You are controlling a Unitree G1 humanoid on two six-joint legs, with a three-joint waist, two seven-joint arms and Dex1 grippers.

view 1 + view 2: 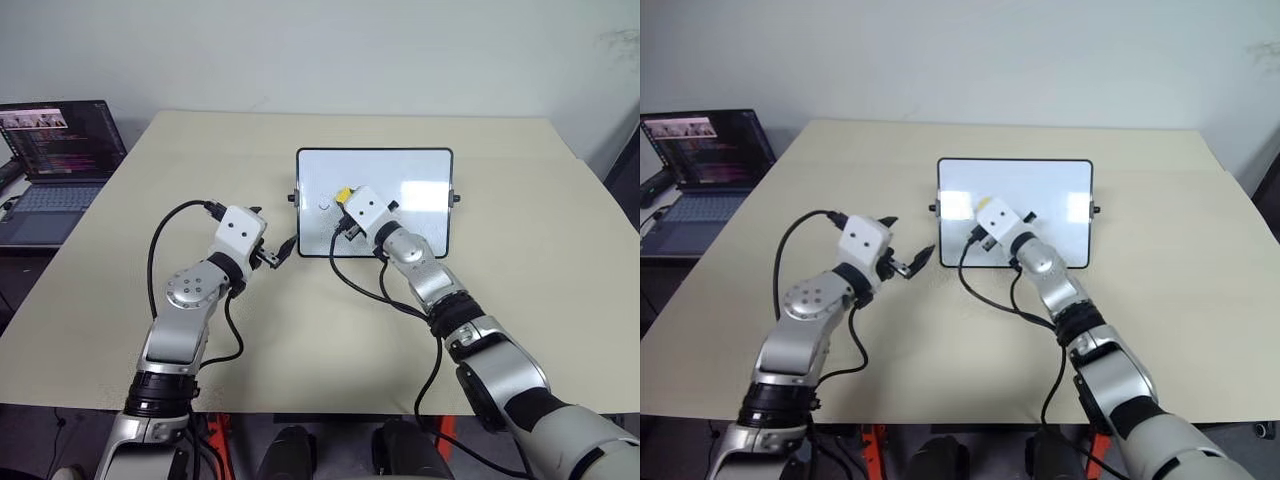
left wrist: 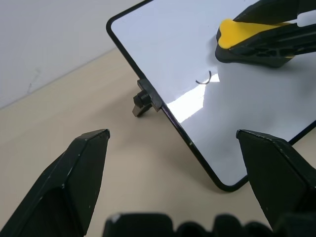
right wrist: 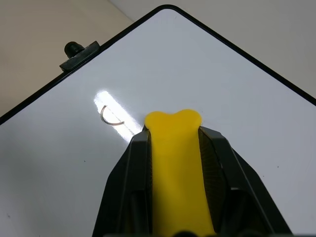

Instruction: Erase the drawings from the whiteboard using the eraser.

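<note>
With only one faint curved mark (image 3: 109,117) left visible on the whiteboard (image 1: 420,165), which stands tilted near the middle of the worktop (image 1: 520,280), the wiping step looks well along. The eraser (image 3: 177,163), squeezed between the fingers of the right gripper (image 3: 174,129), sits over the board's left half, just beside that mark but apart from it. The left gripper (image 2: 173,140) hovers wide open and empty near the board's left edge. Next, I judge, the eraser must be pressed down and swept across the mark.
</note>
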